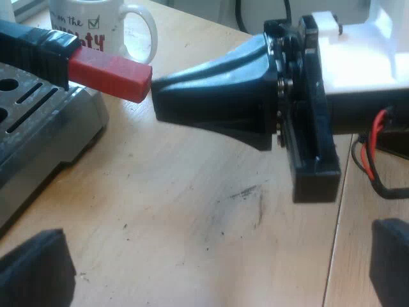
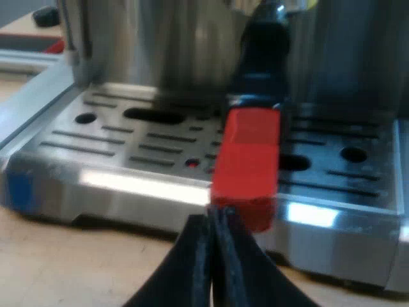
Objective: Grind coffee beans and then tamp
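black fingers (image 2: 192,268) of my right claw (image 2: 211,220) clenched together on nothing, tips right at the red tip of the one dark red-ended holder handle (image 2: 246,169). its long axis runs straight away from me, over the slotted drip grate (image 2: 96,137) into the one silver espresso machine (image 2: 166,45). right arm nearer. left claw (image 1: 211,268) released wide, empty, well apart. one white mug (image 1: 108,25) beside the machine.
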Controlling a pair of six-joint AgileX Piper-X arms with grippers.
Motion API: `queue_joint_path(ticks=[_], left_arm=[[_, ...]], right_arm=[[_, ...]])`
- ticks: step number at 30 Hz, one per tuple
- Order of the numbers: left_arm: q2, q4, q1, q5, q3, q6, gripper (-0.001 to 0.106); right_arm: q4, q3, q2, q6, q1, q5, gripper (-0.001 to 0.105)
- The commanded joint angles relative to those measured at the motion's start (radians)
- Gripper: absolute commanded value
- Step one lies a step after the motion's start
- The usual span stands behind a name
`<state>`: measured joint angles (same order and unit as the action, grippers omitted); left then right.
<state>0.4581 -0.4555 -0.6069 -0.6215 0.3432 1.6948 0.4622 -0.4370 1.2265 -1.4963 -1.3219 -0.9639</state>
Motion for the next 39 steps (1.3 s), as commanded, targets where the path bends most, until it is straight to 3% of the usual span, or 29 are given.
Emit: queue_joint_path(ticks=[1, 8, 12, 17, 22, 23, 30, 39], left_arm=[[-0.003, 0.012, -0.003, -0.013, 0.002, 0.005, 0.098], [-0.003, 0.012, -0.003, -0.013, 0.002, 0.005, 0.098], [-0.003, 0.012, -0.003, -0.013, 0.002, 0.005, 0.098], [-0.003, 0.012, -0.003, -0.013, 0.002, 0.005, 0.098], [-0.003, 0.012, -0.003, -0.013, 0.002, 0.005, 0.098], [-0.003, 0.012, -0.003, -0.013, 0.002, 0.005, 0.098], [-0.003, 0.012, -0.003, -0.013, 0.002, 0.005, 0.098], [-0.003, 0.012, -0.003, -0.013, 0.002, 0.005, 0.098]], right_arm=[[0.01, -0.001, -0.001, -0.012, 0.004, -0.029, 0.0], [0.004, -0.001, -0.001, -0.012, 0.035, -0.043, 0.0], [0.013, -0.003, -0.001, -0.012, 0.081, 0.038, 0.0], [0.019, -0.013, -0.001, -0.012, 0.084, 0.043, 0.0], [0.05, -0.017, -0.001, -0.068, 0.084, 0.044, 0.0], [0.099, -0.017, -0.001, -0.123, 0.086, 0.044, 0.0], [0.103, -0.017, -0.001, -0.128, 0.086, 0.047, 0.0], [0.111, -0.017, -0.001, -0.158, 0.166, 0.133, 0.0]])
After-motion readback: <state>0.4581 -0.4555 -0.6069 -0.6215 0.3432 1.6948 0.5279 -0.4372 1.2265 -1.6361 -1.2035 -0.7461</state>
